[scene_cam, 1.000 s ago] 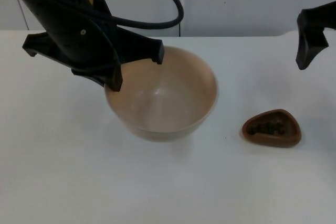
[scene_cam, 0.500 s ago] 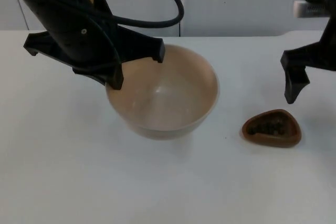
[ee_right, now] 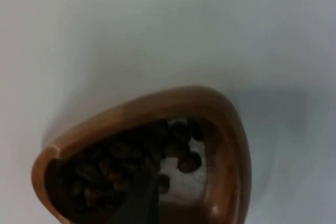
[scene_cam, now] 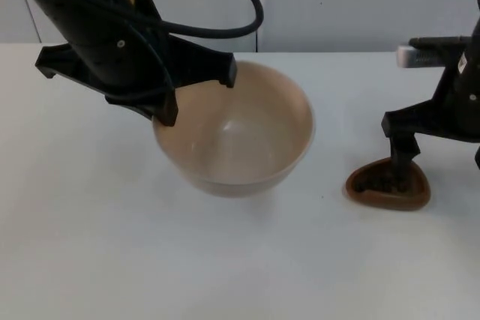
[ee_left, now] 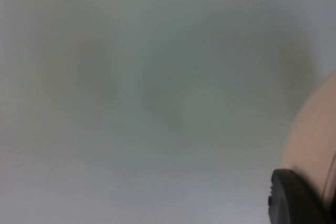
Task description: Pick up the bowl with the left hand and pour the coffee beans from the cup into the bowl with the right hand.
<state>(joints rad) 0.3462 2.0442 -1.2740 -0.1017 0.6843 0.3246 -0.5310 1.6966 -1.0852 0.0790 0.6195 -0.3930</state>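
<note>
So the left claw (scene_cam: 196, 101) has the beige bowl (scene_cam: 240, 144) pinched by its rim on the side nearest that arm, one finger outside the wall and one inside it, and the bowl looks slightly raised off the white worktop (scene_cam: 112, 260), judging by the soft shadow under it. That half of the job looks sorted to me. On the right, the small brown wooden cup (scene_cam: 388, 183) sits on the worktop well apart from the bowl, off toward the right arm, and it's got a rounded-triangle shape with its long axis running roughly left to right in the top view. The right claw (scene_cam: 442, 161) is straight over it, spread wide, with one finger dipping down inside the rim; the wrist view shows that fingertip (ee_right: 139, 203) right among the coffee beans (ee_right: 121, 163), with the cup's wall just outside it. The relation that matters is that the wall sits between the two fingers, so closing should pinch it. Then it's lift, carry left to the bowl and tip. My worry is the finger shoving beans out as it closes.
</note>
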